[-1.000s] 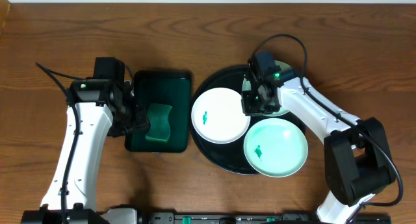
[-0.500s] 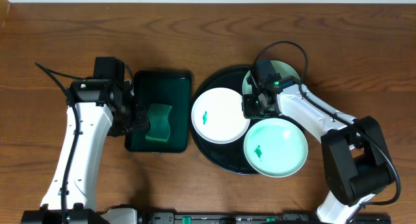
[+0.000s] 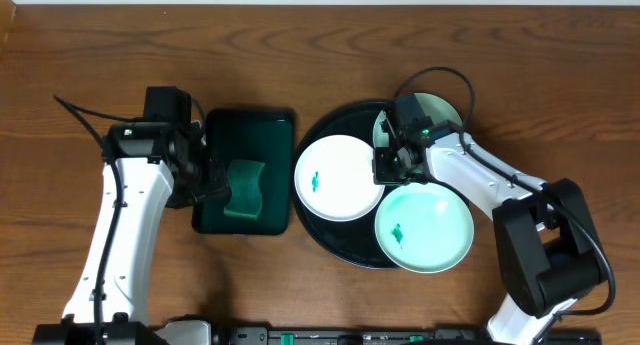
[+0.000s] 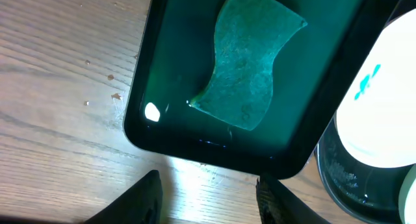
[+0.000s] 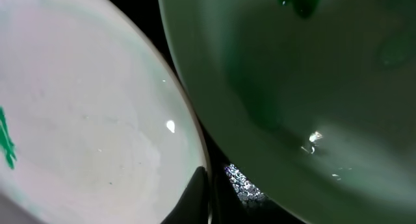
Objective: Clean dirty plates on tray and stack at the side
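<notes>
The black round tray (image 3: 335, 237) holds three plates. The left white plate (image 3: 340, 177) has a green smear, the front pale green plate (image 3: 424, 227) overhangs the tray's rim, and my right arm partly covers the back plate (image 3: 446, 106). My right gripper (image 3: 388, 165) sits at the left plate's right edge. In the right wrist view the right gripper (image 5: 205, 188) is shut on the rim of that white plate (image 5: 84, 107), close beside a pale green plate (image 5: 312, 74). My left gripper (image 4: 209, 185) hangs open over the green tray's left edge.
A rectangular dark green tray (image 3: 245, 120) lies left of the black tray with a green sponge (image 3: 244, 190) in it; in the left wrist view the sponge (image 4: 250, 68) lies flat. Brown wooden tabletop (image 3: 80, 65) surrounds both trays.
My right gripper has lowered slightly at the left plate's edge and closed on its rim. The left arm has not moved.
</notes>
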Controlling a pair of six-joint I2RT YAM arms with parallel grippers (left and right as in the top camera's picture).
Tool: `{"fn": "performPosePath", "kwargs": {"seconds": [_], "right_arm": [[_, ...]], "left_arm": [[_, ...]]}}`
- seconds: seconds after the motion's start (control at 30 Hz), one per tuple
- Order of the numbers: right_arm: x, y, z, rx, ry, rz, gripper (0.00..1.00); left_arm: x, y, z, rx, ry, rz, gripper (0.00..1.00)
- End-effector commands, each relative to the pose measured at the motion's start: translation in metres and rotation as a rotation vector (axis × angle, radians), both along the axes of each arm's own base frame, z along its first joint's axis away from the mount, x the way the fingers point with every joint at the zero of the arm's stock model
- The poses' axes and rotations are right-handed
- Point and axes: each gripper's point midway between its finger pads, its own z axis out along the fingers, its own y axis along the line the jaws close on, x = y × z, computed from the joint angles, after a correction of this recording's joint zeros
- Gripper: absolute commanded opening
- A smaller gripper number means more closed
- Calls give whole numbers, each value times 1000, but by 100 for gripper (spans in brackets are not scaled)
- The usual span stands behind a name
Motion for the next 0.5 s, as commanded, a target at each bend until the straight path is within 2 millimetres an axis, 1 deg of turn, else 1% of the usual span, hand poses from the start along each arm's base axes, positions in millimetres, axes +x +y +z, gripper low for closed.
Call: {"fn": "performPosePath", "kwargs": {"seconds": [0.0,0.1,0.2,0.23,0.33,0.47], "right_arm": [[-2,1,-1,-11,-1,-1,1],[-2,1,-1,-10,0,-7,1],[-2,1,-1,-10,-1,-7,1],[-2,1,-1,-10,-1,-7,1],[-2,1,-1,-10,-1,-7,1],[-2,1,-1,-10,-1,-7,1]], "left_arm": [[2,0,1,6,-18,-4,50],[6,0,0,6,-29,-5,54],[9,-2,-3,5,-30,-13,54],[10,-4,-3,6,-32,-19,51],[16,-13,-6,6,-43,-55,40],[24,-26,-15,5,-38,-92,39]]}}
